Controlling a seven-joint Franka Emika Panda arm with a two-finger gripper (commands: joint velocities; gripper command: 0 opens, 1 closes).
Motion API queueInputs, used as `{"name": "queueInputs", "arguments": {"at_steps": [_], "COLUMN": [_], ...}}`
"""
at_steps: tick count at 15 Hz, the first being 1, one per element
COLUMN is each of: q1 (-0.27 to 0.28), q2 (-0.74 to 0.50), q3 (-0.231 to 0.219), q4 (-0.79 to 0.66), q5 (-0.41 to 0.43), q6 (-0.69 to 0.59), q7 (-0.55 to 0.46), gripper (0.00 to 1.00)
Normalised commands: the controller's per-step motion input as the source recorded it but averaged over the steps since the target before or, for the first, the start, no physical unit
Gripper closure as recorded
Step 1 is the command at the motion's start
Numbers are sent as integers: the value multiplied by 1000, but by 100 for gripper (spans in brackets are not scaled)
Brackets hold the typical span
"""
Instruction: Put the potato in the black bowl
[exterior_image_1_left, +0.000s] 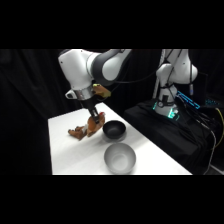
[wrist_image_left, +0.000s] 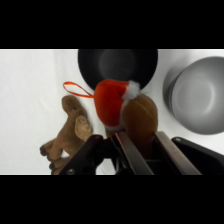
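Currently you have on the white table (exterior_image_1_left: 75, 155): one potato (wrist_image_left: 140, 117), one black bowl (exterior_image_1_left: 114, 130), one grey metal bowl (exterior_image_1_left: 120, 157), one knobbly brown piece (wrist_image_left: 67, 132) and one red thing with white trim (wrist_image_left: 111, 102) trailing a thin orange loop (wrist_image_left: 77, 90).

Arm pose: your arm reaches over the table from its base at the upper right of the side view, and the gripper (exterior_image_1_left: 94, 120) points down at the cluster of things just left of the black bowl.

Gripper state: in the wrist view the two fingers (wrist_image_left: 170, 155) stand one on each side of the potato, close against it at a narrow setting, so you can log the gripper as holding the potato. Whether the potato is touching the table or lifted off it, you cannot tell from either view.

Position: the potato sits between the fingertips, just beside the black bowl's rim and not inside it. It touches the red thing on one side. The grey metal bowl lies apart on its other side.
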Motion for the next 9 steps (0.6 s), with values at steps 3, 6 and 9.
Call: {"name": "queueInputs", "arguments": {"at_steps": [3,6,9], "q1": [-29,-34,-52], "q2": [-492,-443,-354], "q3": [-15,-24,-33], "q4": [-652,-625,-568], "q5": [45,43,64], "q6": [195,313,482], "q7": [-85,-74,-113], "gripper": [96,96,96]}}
